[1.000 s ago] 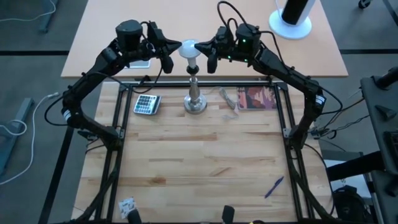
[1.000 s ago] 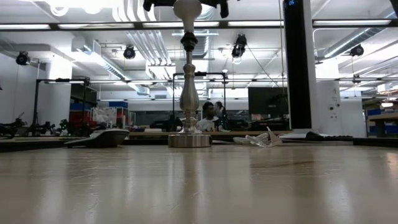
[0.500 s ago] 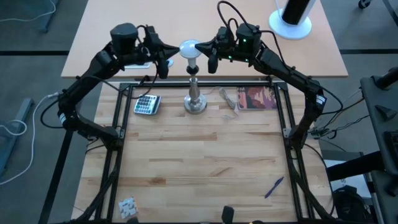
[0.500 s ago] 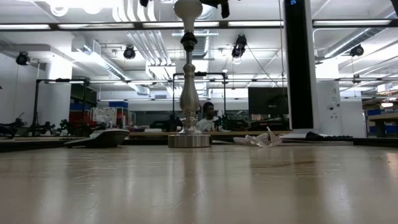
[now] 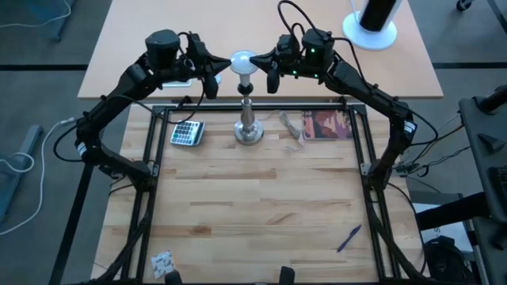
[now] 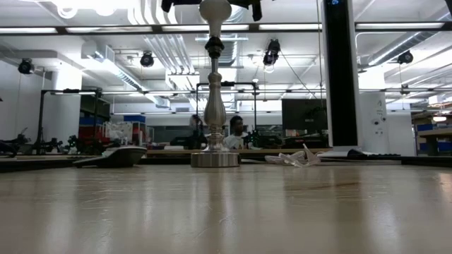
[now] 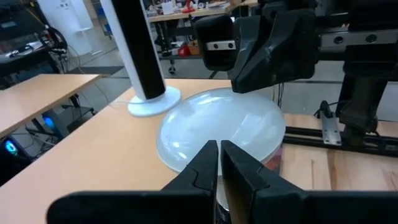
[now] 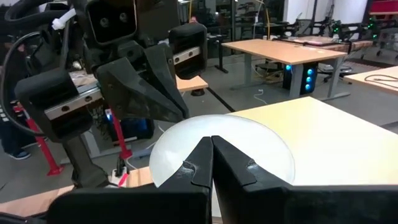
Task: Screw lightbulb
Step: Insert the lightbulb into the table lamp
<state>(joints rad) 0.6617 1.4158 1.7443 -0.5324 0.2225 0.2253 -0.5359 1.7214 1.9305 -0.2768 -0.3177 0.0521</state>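
The lightbulb (image 5: 242,62) sat on top of the silver stand (image 5: 248,127) at the far end of the wooden surface (image 5: 261,206). The left tool (image 5: 212,74) and the right tool (image 5: 264,70) flanked it closely on either side. Each wrist view showed that arm's fingers pressed together, closed on nothing. A calculator (image 5: 187,132) lay near the stand's base.

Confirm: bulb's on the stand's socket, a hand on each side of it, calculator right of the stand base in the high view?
Nearly. In the high view the calculator lies left of the stand, not right. The lightbulb does sit on its socket, the left hand and right hand flanking it.
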